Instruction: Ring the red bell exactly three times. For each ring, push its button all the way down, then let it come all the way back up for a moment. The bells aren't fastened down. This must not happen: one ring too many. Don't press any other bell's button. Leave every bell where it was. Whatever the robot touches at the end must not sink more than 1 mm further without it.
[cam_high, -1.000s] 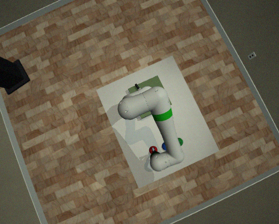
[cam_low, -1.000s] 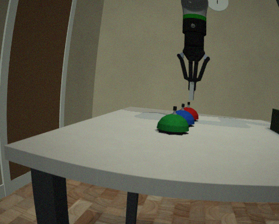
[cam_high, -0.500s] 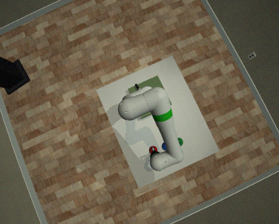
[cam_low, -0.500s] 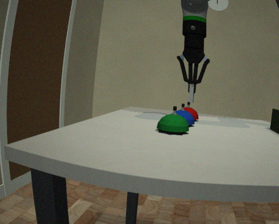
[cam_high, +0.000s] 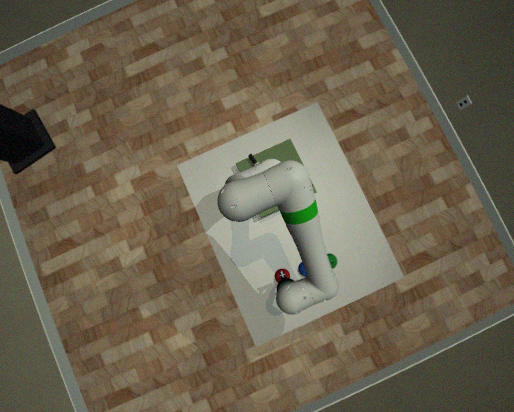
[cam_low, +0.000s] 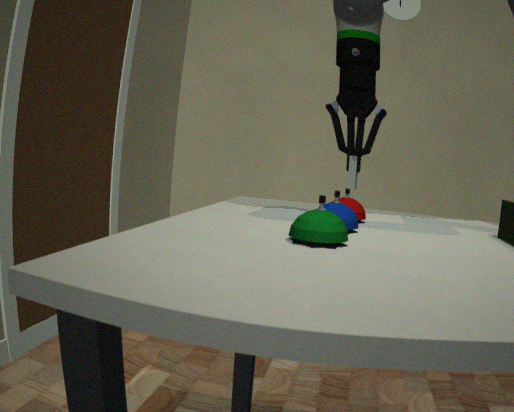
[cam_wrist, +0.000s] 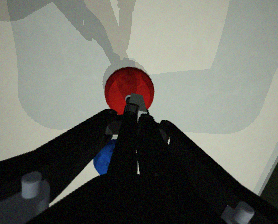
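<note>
Three dome bells stand in a row near one table edge. The red bell (cam_high: 278, 275) (cam_low: 355, 206) (cam_wrist: 125, 87) is at one end, the blue bell (cam_high: 302, 269) (cam_low: 342, 214) (cam_wrist: 104, 159) in the middle and the green bell (cam_high: 332, 260) (cam_low: 318, 227) at the other end. My gripper (cam_low: 353, 183) (cam_wrist: 134, 103) is shut on nothing and points straight down. Its tips hang just above the red bell's button (cam_low: 347, 192), close to touching; contact cannot be told. In the overhead view the arm's wrist hides the gripper.
The bells stand on a white table (cam_high: 350, 200) (cam_low: 200, 260). The arm's green base plate (cam_high: 280, 150) lies at the far side of the table. A dark block (cam_low: 506, 222) shows at the table's right edge. A black object (cam_high: 20, 140) stands on the floor far away.
</note>
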